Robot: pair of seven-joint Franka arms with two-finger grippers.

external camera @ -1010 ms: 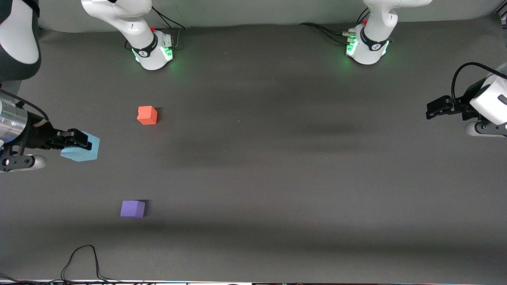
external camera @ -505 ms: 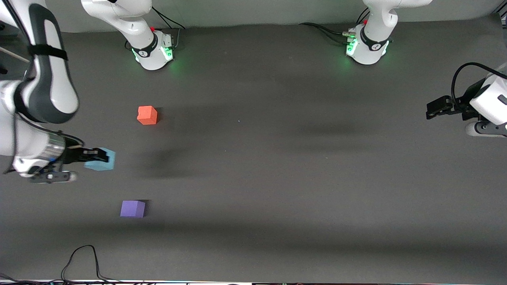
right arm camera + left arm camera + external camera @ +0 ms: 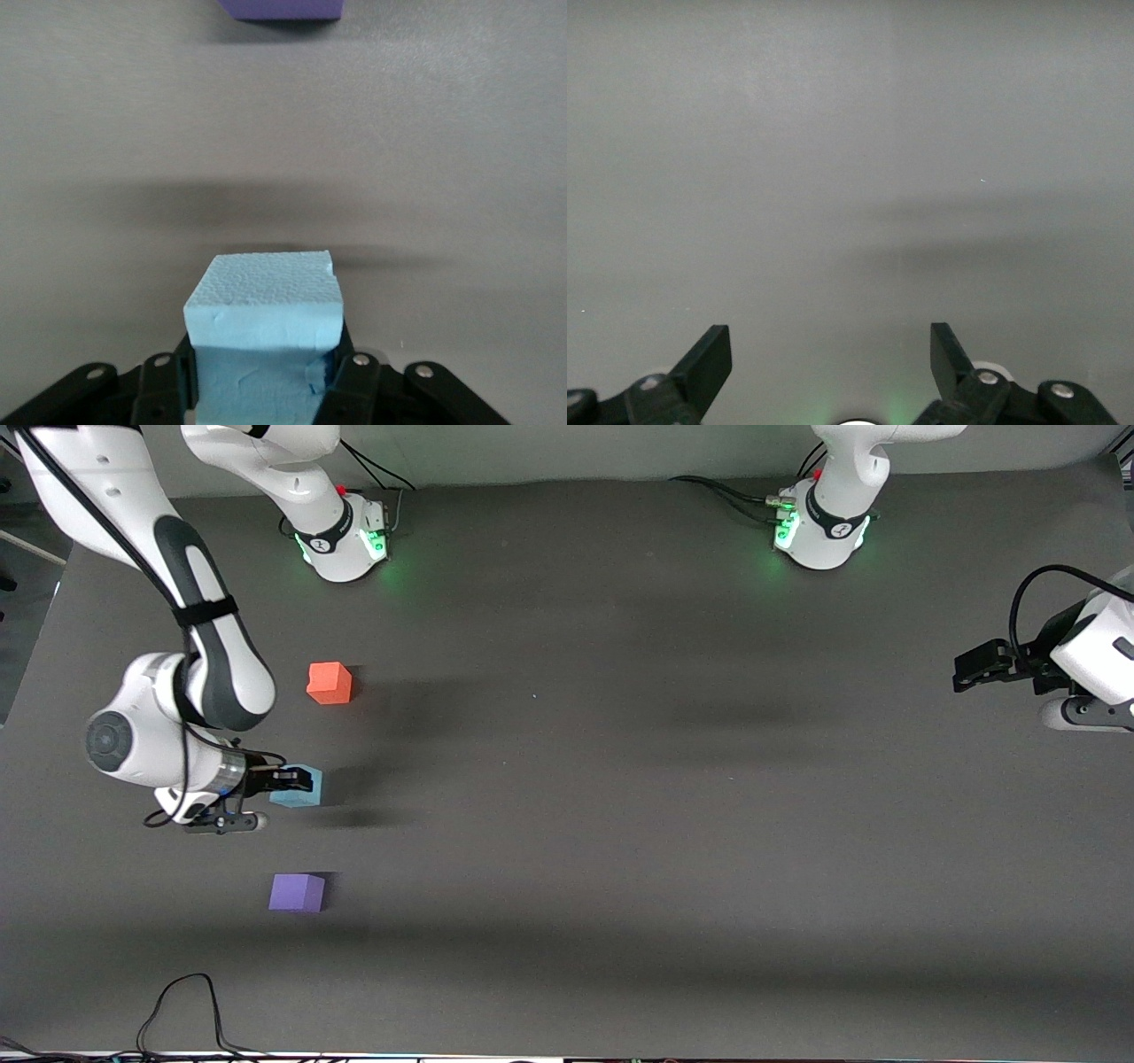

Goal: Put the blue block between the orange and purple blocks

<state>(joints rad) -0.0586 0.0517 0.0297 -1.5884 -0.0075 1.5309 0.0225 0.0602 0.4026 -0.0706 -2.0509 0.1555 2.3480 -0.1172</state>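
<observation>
**Dark desk, two blocks resting on it**

The desk (image 3: 620,797) is covered in a dark grey matte sheet. An orange block (image 3: 329,683) sits on it toward the right arm's end, farther from the front camera than the right gripper (image 3: 297,781). A purple block (image 3: 297,892) sits nearer to the camera than that gripper. The gripper lies between the two blocks. A black cable (image 3: 182,1005) loops on the desk's nearest edge.
</observation>
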